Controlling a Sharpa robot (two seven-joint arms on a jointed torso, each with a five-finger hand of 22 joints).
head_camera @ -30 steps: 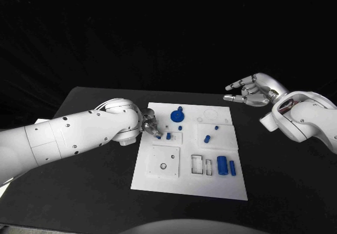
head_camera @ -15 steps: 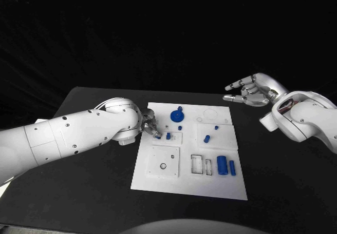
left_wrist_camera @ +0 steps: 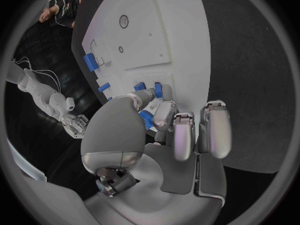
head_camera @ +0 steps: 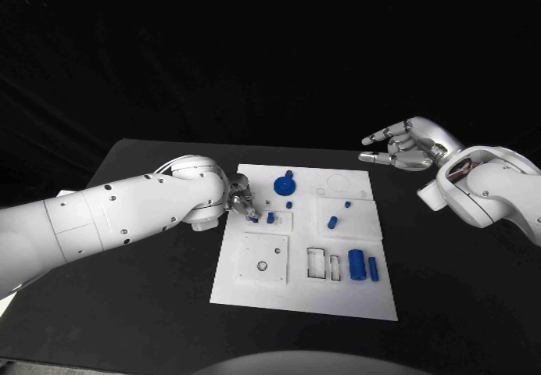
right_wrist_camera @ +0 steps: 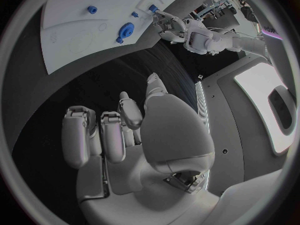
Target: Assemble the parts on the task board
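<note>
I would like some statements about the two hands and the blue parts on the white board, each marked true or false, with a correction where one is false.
1. The left hand is at the left edge of the task board, its fingers on a small blue part. True.
2. The right hand holds a blue part. False: it is off the board, above the black table, with nothing in it and its fingers apart.
3. The blue gear is near the far end of the board. True.
4. The blue cylinder lies on the table beside the board. False: it lies on the board, near its right edge.
5. A thin blue bar lies next to the cylinder. True.
</note>
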